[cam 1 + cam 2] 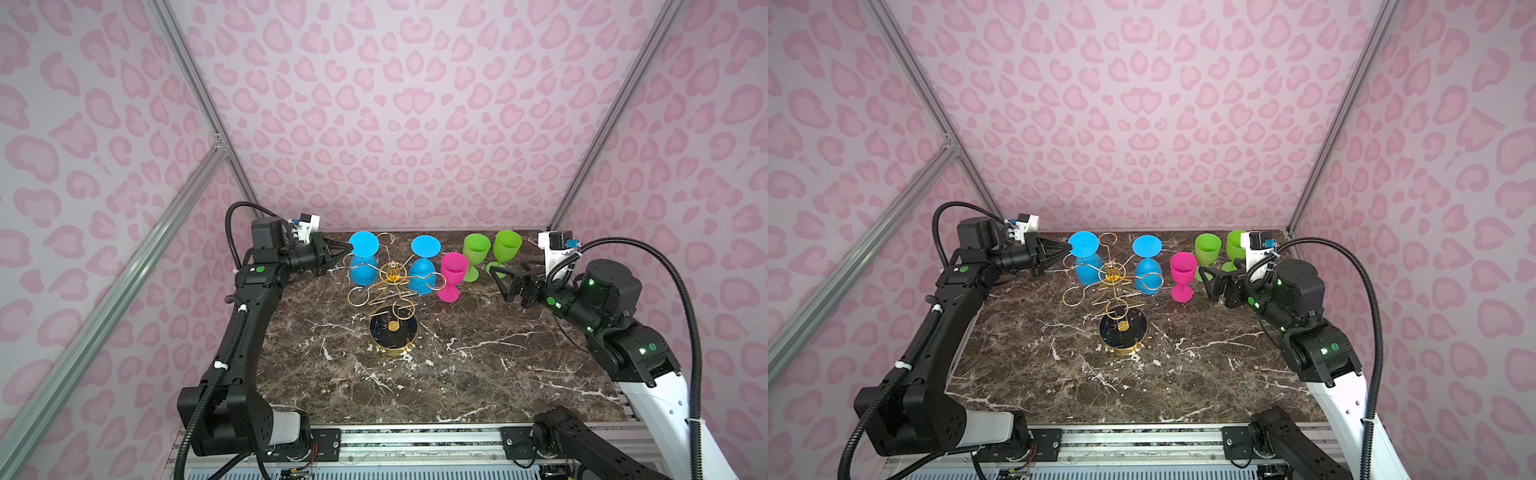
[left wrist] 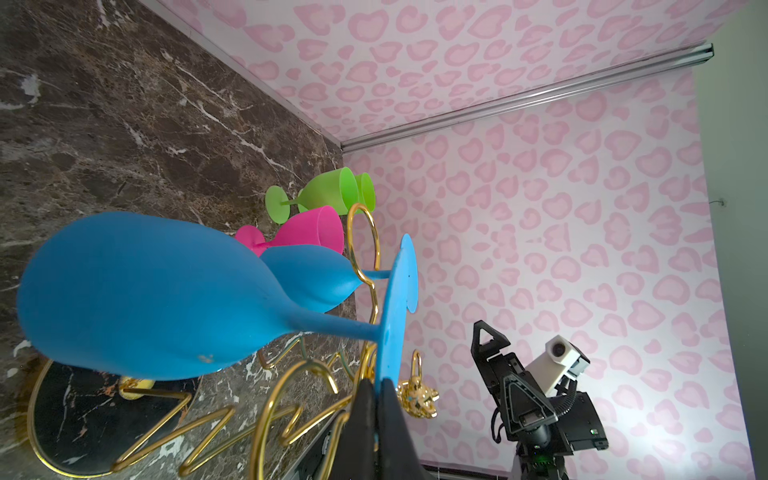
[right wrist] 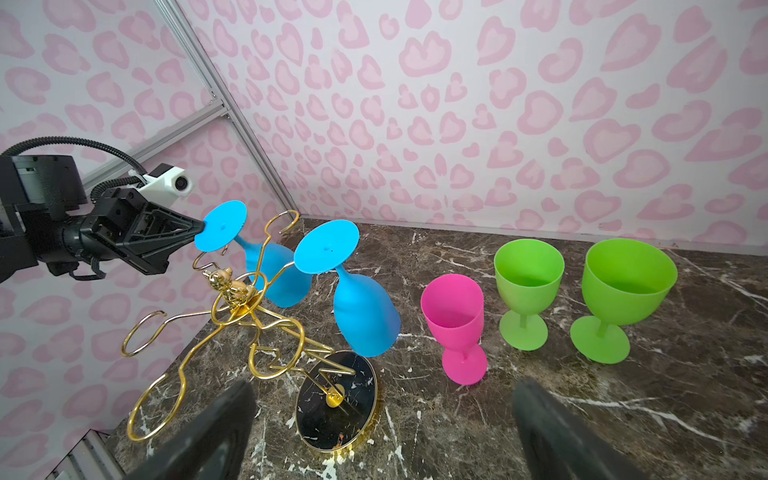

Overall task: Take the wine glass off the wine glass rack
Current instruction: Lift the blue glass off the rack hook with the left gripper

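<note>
My left gripper [image 1: 349, 248] is closed tight on the edge of the round foot of a blue wine glass [image 1: 363, 270]; the left wrist view shows the thin blue disc pinched between my two black fingertips [image 2: 365, 399]. That glass hangs upside down, bowl downward and foot on top, with its stem in a hooked arm on the far left side of the wine glass rack [image 1: 392, 274]. The rack's round black base sits on the counter [image 1: 457, 374] near the middle, and its post looks tilted in the right wrist view. A second blue glass [image 1: 422, 276] hangs inverted on a far right arm of the rack. Just right of it a pink glass [image 1: 453, 270] stands upright on the counter, and beyond that two green glasses [image 1: 476, 249] stand side by side near the back wall. My right gripper [image 1: 498, 284] has its jaws spread wide and holds nothing; it hovers above the counter in front of the green glasses, apart from them.
</note>
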Available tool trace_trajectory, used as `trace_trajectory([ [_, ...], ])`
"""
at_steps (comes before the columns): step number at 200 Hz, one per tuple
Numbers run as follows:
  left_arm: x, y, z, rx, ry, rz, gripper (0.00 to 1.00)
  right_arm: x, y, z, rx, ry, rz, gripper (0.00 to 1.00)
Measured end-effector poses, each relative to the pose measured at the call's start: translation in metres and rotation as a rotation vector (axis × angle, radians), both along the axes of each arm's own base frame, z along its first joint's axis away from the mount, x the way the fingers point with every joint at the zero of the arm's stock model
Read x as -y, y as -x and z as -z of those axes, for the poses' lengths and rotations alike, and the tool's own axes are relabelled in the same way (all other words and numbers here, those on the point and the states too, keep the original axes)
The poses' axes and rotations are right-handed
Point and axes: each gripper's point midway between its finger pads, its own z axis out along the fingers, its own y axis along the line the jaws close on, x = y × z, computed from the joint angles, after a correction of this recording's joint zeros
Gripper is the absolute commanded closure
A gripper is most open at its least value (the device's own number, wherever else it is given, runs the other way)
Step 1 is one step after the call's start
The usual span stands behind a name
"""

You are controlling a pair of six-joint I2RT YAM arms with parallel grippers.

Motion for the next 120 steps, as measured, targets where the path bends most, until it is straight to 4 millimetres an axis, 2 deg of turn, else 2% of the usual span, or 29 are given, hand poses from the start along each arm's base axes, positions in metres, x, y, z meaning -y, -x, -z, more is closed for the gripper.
trace_trajectory([
  [65,-0.017,-0.011,0.002,-0.015,0.003,-0.054,0.96,0.000,-0.001,0.001,-0.003,0.002,0.000,0.02],
  [120,-0.046,-0.020,-0.012,0.016,0.037,-0.125,0.96,0.000,-0.001,-0.002,0.007,0.006,-0.002,0.02],
])
